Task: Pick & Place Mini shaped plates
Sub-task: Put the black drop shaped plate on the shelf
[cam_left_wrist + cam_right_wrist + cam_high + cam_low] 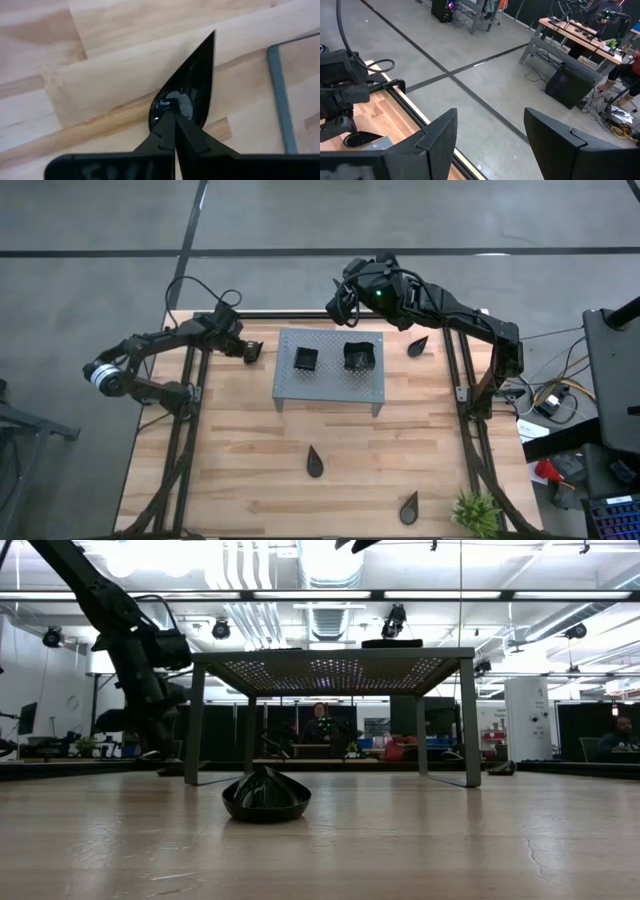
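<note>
Left hand (172, 122) is down over the desk (250, 470) just left of the rack (330, 392), fingers pinched shut just above the rounded end of a teardrop plate (192, 85) that's lying flat on the wood, its pointy tip facing away from the hand. Right hand (490, 137) is up high behind the rack's far edge, fingers about half open with nothing between them, looking out over the floor past the desk. On top of the rack there are two square plates, one on the left (305, 359) and one on the right (359, 356). Three more teardrop plates are scattered on the desk: one by the rack's right end (417, 346), one in the middle of the near half (315, 463), and one close to the front edge (409, 506) next to the little plant (476, 511). From the low view, the middle teardrop (265, 797) sits well in front of the rack.
</note>
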Robot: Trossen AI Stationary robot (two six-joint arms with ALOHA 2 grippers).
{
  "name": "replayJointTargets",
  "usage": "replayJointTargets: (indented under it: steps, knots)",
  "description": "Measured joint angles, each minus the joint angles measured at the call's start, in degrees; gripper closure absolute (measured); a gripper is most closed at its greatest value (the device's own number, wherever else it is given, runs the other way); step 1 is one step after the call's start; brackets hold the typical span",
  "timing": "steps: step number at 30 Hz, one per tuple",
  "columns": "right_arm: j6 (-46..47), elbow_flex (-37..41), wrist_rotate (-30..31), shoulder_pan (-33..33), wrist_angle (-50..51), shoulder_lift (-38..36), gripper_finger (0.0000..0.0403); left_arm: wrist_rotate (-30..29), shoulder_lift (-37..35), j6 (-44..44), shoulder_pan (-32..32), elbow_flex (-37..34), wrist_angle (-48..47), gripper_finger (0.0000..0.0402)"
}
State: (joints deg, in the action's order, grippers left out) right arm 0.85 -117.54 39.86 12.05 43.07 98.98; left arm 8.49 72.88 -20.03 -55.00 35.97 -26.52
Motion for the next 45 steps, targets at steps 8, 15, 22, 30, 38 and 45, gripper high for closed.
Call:
replayJointTargets:
  steps: [8,15,22,30,38,45]
  knots:
    - [0.7,0.0,-1.35,0.0,0.04,0.0,0.0179,-2.41,0.26,0.3,-0.02,0.0,4.94,0.0316]
    - [0.57,0.0,-1.51,0.02,0.04,0.0,0.0179,-1.84,1.71,0.71,-0.02,-0.32,6.42,0.0259]
    - [0.02,0.0,-1.51,0.22,0.06,0.0,0.0179,-2.01,4.98,2.19,0.0,-0.61,5.87,0.0263]
    - [-0.01,0.0,-1.51,0.35,0.11,0.0,0.0179,-1.77,7.07,1.98,0.49,-0.44,6.87,0.0273]
    - [-0.84,0.0,-1.51,0.35,0.13,0.0,0.0179,0.31,7.69,-2.11,0.52,-0.15,6.81,0.0392]
    - [-0.86,0.0,-1.51,0.37,0.13,0.0,0.0179,1.72,4.42,-2.63,0.52,0.83,4.28,0.0401]
